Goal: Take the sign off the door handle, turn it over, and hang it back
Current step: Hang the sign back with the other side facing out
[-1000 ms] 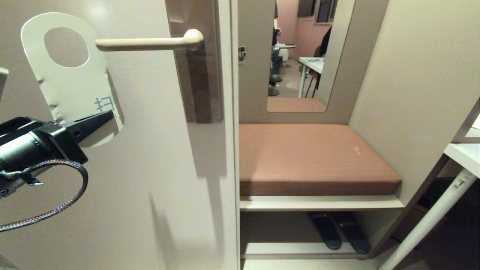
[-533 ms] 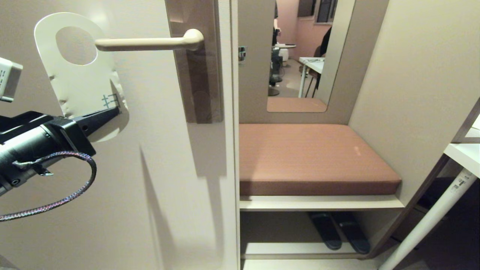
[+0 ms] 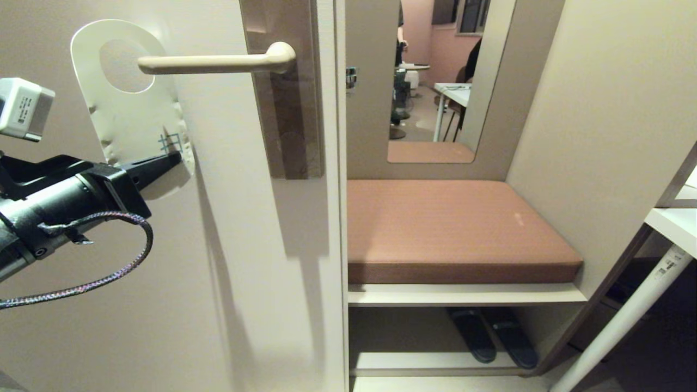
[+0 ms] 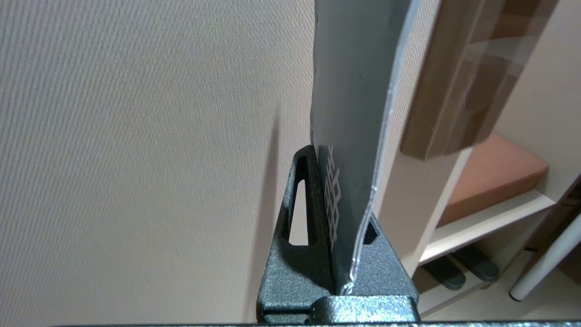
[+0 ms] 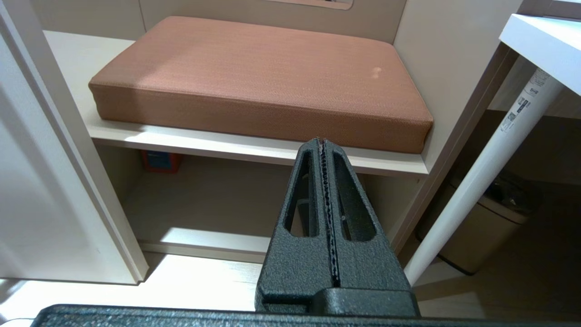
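The sign (image 3: 130,120) shows its white side in the head view, upright and close to the door, left of the door handle (image 3: 218,62). The free tip of the lever overlaps the right part of the sign's hole; I cannot tell whether it has passed through. My left gripper (image 3: 169,159) is shut on the sign's lower end. In the left wrist view the sign (image 4: 354,113) stands edge-on with its dark side showing, clamped in my left gripper (image 4: 338,213), with the brown handle plate (image 4: 458,81) beyond. My right gripper (image 5: 323,141) hangs low before the bench, shut and empty.
Right of the door is a recess with a brown cushion (image 3: 452,228) on a shelf, dark slippers (image 3: 490,335) below and a mirror (image 3: 435,81) above. A white table leg (image 3: 626,310) slants at the far right, and a bin (image 5: 490,227) stands behind it.
My left gripper has carried the sign to the right, toward the handle. The hole, which was clear of the lever's tip, now overlaps it. The right arm has not moved.
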### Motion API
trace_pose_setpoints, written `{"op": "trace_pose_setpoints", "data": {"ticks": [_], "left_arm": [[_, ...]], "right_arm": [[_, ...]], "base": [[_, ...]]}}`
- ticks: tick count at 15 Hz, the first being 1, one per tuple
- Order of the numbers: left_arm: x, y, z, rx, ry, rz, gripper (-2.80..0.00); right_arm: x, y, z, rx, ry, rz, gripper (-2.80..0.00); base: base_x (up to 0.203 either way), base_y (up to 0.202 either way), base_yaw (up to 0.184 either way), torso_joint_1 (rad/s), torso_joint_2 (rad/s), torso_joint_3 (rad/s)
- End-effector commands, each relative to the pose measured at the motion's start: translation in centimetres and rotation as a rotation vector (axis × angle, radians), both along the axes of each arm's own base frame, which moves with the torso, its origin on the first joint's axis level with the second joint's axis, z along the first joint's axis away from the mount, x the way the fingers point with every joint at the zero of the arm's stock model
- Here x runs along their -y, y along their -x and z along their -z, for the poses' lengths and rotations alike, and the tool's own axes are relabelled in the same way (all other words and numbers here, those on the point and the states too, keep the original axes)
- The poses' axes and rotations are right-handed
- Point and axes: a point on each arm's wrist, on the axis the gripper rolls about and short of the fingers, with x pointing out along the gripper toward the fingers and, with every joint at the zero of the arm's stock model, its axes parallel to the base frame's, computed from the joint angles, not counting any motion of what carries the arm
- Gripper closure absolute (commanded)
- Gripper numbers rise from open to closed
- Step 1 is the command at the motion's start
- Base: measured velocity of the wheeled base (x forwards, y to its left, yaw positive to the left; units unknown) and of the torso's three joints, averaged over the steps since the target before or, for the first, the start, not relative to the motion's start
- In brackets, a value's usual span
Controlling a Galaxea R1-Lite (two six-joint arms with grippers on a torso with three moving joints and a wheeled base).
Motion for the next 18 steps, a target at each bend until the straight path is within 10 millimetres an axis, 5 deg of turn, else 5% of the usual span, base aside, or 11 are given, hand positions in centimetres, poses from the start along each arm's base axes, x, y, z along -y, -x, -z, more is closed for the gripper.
{"op": "trace_pose_setpoints", "data": {"ticks": [1, 10, 18], "left_arm": [[0.1, -0.7, -0.2, 0.004, 0.001, 0.003, 0.00], [1.6, -0.2, -0.4, 0.011, 0.001, 0.052, 0.00], [4.8, 0.8, -0.2, 0.029, -0.045, 0.058, 0.00]], "right_arm": [[0.0, 0.0, 0.0, 0.000, 0.001, -0.001, 0.00], [0.0, 0.0, 0.0, 0.000, 0.000, -0.001, 0.00], [0.0, 0.0, 0.0, 0.000, 0.000, 0.000, 0.00]], "base": [[0.000, 0.000, 0.000, 0.000, 0.00, 0.000], [0.000, 0.000, 0.000, 0.000, 0.00, 0.000], [0.000, 0.000, 0.000, 0.000, 0.00, 0.000]]}}
